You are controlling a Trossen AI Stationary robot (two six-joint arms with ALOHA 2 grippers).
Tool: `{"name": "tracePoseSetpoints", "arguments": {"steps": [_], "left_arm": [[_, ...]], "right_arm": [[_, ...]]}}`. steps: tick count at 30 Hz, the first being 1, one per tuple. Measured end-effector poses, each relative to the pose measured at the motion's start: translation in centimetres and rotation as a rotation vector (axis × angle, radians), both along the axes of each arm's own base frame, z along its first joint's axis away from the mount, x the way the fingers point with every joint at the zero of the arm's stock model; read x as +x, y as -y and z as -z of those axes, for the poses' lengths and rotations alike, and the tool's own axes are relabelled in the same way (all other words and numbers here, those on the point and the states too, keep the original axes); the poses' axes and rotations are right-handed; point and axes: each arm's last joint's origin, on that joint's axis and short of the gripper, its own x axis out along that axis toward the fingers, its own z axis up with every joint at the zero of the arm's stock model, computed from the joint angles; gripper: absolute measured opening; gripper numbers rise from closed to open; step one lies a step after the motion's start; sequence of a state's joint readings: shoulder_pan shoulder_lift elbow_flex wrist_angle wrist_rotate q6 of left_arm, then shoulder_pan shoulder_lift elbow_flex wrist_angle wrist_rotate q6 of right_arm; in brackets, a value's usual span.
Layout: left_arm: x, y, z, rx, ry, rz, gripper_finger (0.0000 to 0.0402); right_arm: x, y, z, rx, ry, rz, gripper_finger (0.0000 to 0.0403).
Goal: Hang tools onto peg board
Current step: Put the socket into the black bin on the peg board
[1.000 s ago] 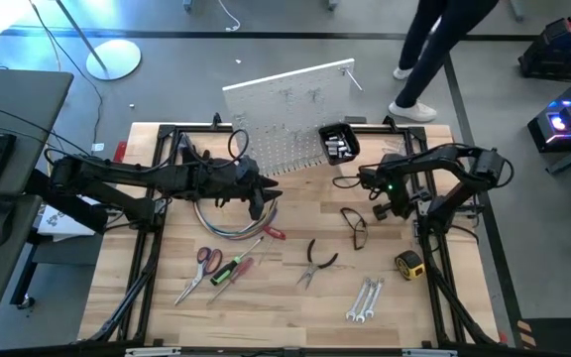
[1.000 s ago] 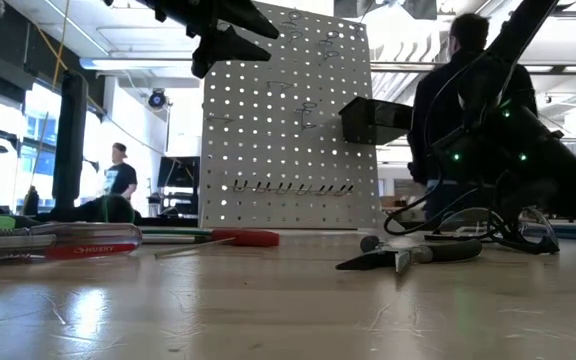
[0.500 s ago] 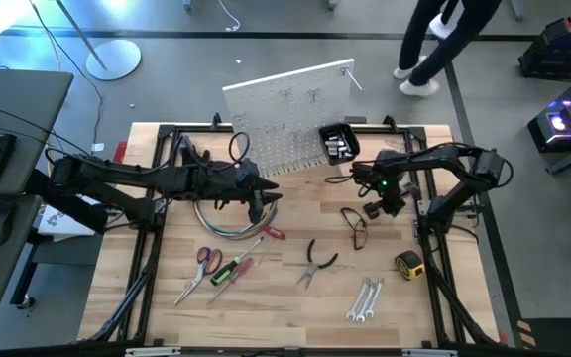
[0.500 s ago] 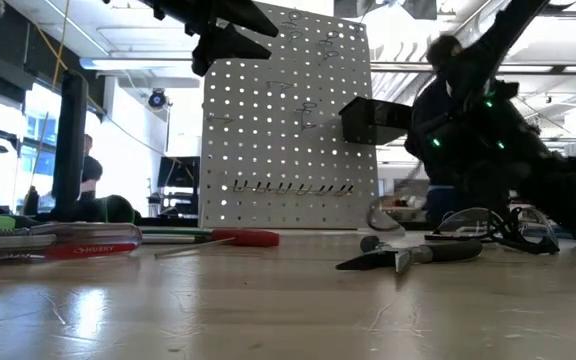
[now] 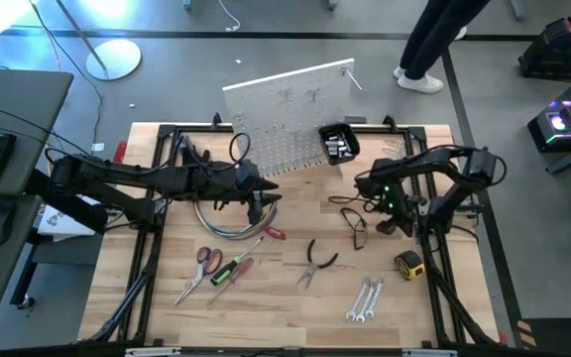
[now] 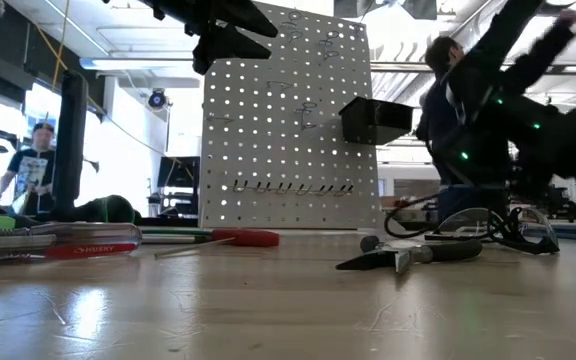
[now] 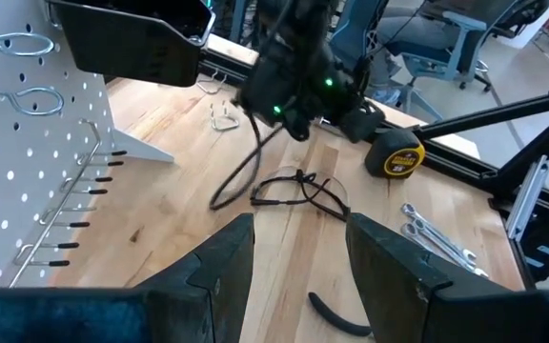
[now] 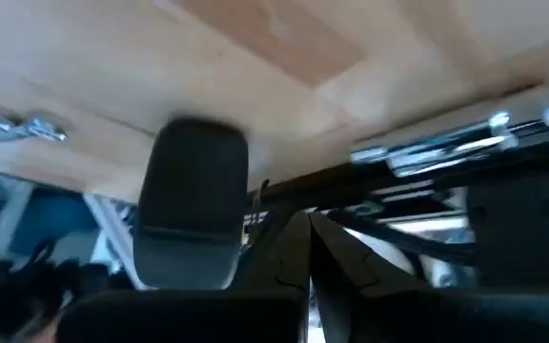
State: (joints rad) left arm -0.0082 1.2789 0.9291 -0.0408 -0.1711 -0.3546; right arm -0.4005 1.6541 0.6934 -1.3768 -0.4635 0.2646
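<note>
Peg board (image 5: 287,119): upright at the table's 12 o'clock edge, black bin (image 5: 339,143) on its right end.
Tools: loose at 6 o'clock; pliers (image 5: 315,264) mid-table, long axis running 1 to 7 o'clock.
Left gripper (image 5: 257,205): fingers parted, empty, raised; pliers at its 5 o'clock.
Right gripper (image 5: 400,224): shut, empty; tape measure (image 5: 409,264) just at its 6 o'clock, likely the nearer pick.

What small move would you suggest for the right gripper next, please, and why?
Probably open the fingers and descend toward the yellow tape measure, the nearest tool. The right gripper is shut and holds nothing, hovering over the wooden table. The white perforated peg board shows no hanging tools.
</note>
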Motion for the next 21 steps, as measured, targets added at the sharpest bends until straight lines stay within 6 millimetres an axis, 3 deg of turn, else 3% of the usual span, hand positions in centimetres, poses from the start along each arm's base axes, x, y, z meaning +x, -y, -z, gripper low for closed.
{"name": "tracePoseSetpoints", "arguments": {"steps": [5,12,18,21], "left_arm": [[0.0,0.0,0.0,-0.006,0.001,-0.003,0.0163],[0.0,0.0,0.0,-0.006,0.001,-0.003,0.0163],[0.0,0.0,0.0,-0.023,0.004,-0.010,0.0163],[0.1,0.0,-0.3,-0.048,0.039,-0.020,0.0163]], "right_arm": [[-0.5,-0.2,1.3,-0.010,-0.039,0.060,0.0000],[-0.8,-0.4,2.7,0.151,0.028,0.056,0.0000],[-0.2,0.6,4.4,0.084,0.034,0.024,0.0000],[0.3,1.3,4.3,0.073,0.058,0.022,0.0000]]}}
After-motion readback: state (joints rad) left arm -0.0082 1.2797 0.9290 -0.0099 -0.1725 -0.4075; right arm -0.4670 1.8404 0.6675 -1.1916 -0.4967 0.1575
